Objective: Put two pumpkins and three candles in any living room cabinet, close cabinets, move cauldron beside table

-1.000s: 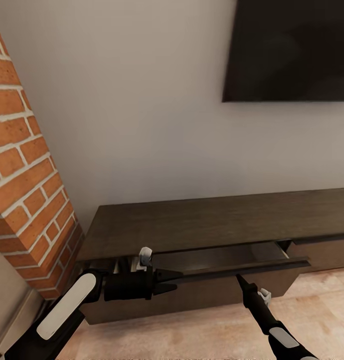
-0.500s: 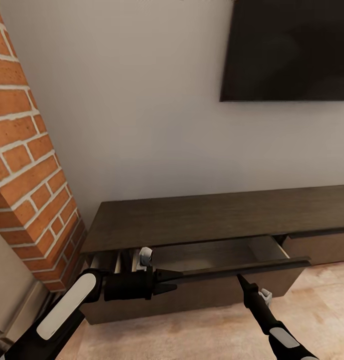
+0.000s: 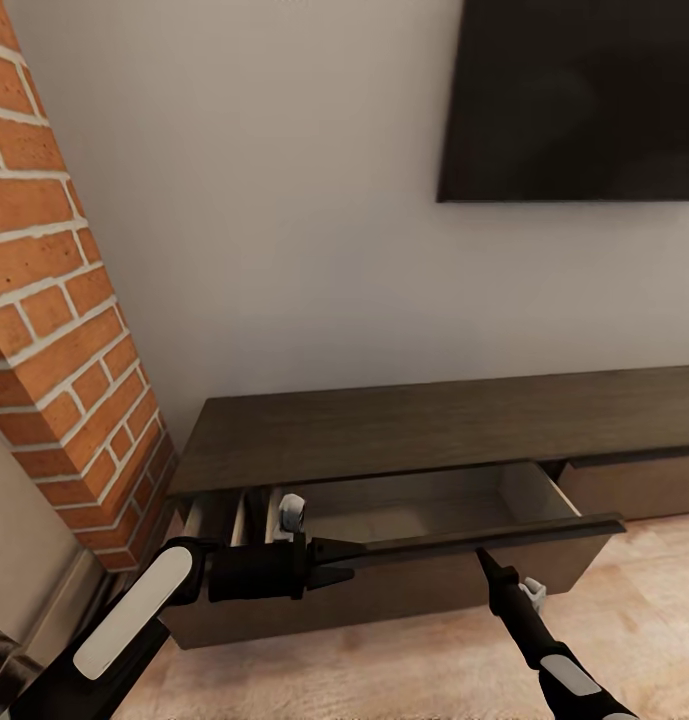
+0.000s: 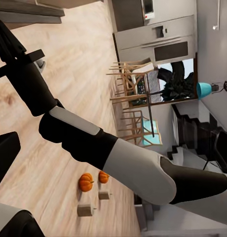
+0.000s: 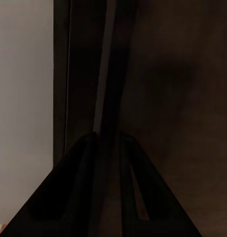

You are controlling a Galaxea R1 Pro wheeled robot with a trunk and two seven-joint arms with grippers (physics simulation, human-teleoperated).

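- Setting: a home, living room area with an open-plan kitchen and dining zone.
- Head view, 1 o'clock: a dark flat television [image 3: 574,100] is mounted on a plain pale wall [image 3: 284,220].
- Head view, 5 o'clock: a long, low, dark brown cabinet [image 3: 434,425] stands against that wall, as a media unit.
- Head view, 9 o'clock: an exposed red brick column [image 3: 54,330] adjoins the wall.
- Head view, 6 o'clock: light wood plank floor [image 3: 404,670].
- Left wrist view: a steel refrigerator [image 4: 160,37], wooden dining chairs [image 4: 133,84] at a table, a leafy houseplant [image 4: 175,84] and a staircase [image 4: 202,143].
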